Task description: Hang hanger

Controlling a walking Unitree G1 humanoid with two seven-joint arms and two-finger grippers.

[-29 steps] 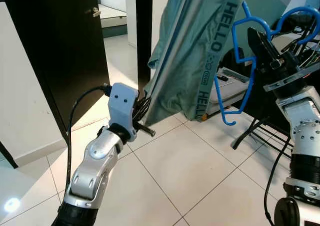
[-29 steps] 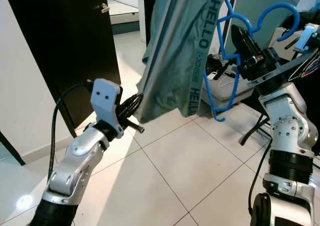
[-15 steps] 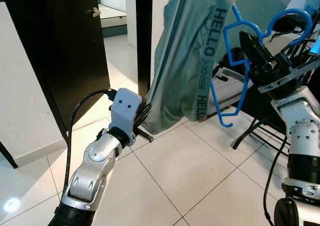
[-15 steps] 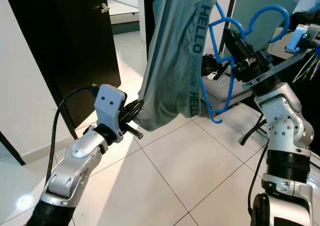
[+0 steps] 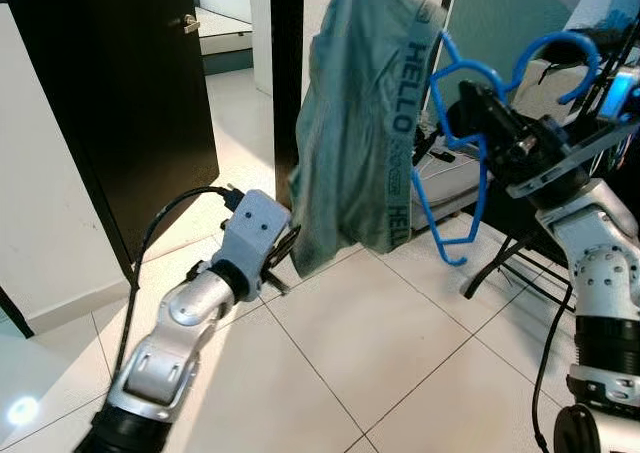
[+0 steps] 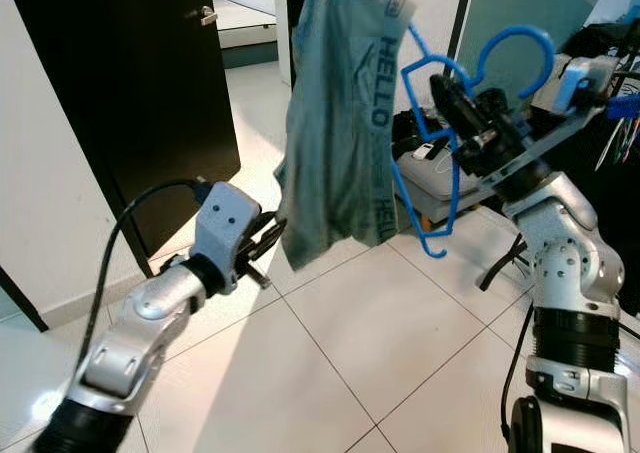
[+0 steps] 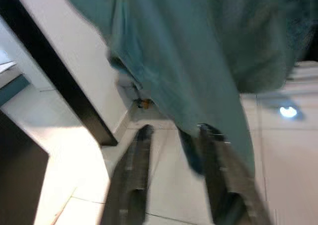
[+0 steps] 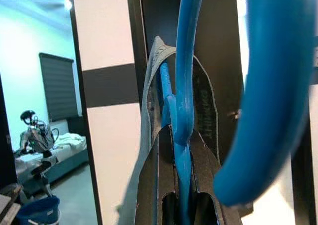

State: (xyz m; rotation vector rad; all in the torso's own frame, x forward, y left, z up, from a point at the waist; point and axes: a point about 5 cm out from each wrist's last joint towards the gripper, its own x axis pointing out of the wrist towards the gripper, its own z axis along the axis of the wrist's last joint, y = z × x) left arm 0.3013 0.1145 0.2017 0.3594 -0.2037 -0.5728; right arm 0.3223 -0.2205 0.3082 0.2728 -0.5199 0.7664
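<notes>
A blue plastic hanger (image 5: pixel 556 43) carries a teal garment (image 5: pixel 350 143) with "HELLO" printed on its waistband. My right gripper (image 5: pixel 478 103) is shut on the hanger's frame just below the hook and holds it up at the right. In the right wrist view the fingers (image 8: pixel 149 185) clamp the blue bar (image 8: pixel 185 86). My left gripper (image 5: pixel 283 256) sits at the garment's lower left corner with its two fingers (image 7: pixel 134 170) apart. The loose hem (image 7: pixel 198 111) hangs in front of them.
A dark door (image 5: pixel 110 93) stands at the left and a dark post (image 5: pixel 286 53) rises behind the garment. At the right are black stand legs (image 5: pixel 510 263), cables and a white case (image 5: pixel 450 178) on the floor. Pale tiled floor (image 5: pixel 380 343) lies below.
The right arm has swung the hanger and garment to the left. The garment, stretched taut to the left gripper before, now hangs slack, and the left arm has dropped lower.
</notes>
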